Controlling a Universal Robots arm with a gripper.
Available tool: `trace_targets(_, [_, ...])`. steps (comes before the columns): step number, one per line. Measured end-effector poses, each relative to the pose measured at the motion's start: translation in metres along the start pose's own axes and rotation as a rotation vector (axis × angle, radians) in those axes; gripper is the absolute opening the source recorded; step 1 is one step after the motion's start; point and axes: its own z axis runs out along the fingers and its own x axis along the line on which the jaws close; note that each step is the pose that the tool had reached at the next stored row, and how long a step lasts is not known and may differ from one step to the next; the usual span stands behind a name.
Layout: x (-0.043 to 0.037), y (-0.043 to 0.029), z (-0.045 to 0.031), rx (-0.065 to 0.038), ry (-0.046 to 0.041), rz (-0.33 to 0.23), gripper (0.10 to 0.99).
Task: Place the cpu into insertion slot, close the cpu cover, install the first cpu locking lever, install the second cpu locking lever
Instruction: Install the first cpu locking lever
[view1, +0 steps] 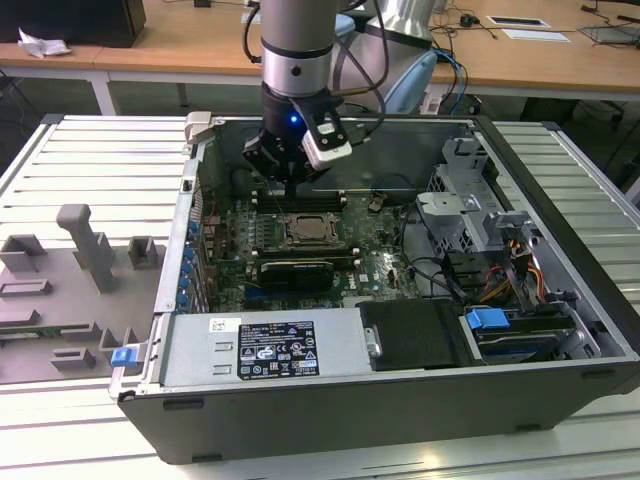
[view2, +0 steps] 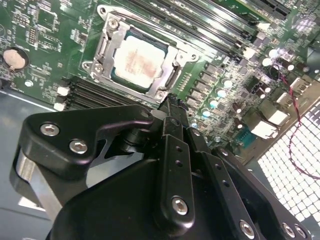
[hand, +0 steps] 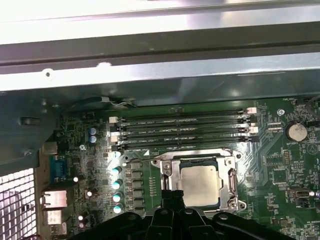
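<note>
In the exterior view, working from left to right, a grey fixture tray (view1: 85, 270) lies outside the open computer case (view1: 560, 250). Inside the case, the gripper (view1: 290, 185) hangs over the green motherboard (view1: 380, 260), and a metal drive cage (view1: 465, 190) stands at about three o'clock from it. The cpu (view1: 308, 231) lies at roughly six o'clock from the gripper, close below it.

In both wrist views the cpu (view2: 136, 61) (hand: 199, 186) lies flat in the insertion slot (view1: 290, 232). The cpu cover (view2: 165, 44) (hand: 195, 156) lies down around it, so the chip shows through the window. The placing and the cover steps look done.

The gripper (view2: 169, 100) (hand: 172, 194) has its fingers drawn together with nothing between them. Its tip is just beside one edge of the cover, near a thin wire locking lever (view2: 172, 77). I cannot tell whether that lever is hooked.

The work in hand appears to be a lever. To do it well:
- Push with the closed tip as a single blunt point, bearing on the wire itself and not on the cover or the chip
- Press down first, then sideways under the retaining tab
- Stay clear of the memory slots (hand: 180, 132) and the row of capacitors (hand: 116, 190) beside the socket
- Go slowly: the wire is springy and could slip off the tip
</note>
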Motion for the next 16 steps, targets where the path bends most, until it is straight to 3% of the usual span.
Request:
trace_targets(4, [0.0036,-0.0002,0.0001,0.000,-0.0012,-0.012,0.106])
trace_targets(8, [0.0053,-0.0005,0.0001,0.000,0.0011,-0.072,0.106])
trace_targets(14, [0.0230,-0.0020,0.0005,-0.001,-0.0082,-0.074,0.106])
trace_targets(16, [0.0303,-0.0026,0.0011,-0.007,-0.0100,-0.077,0.106])
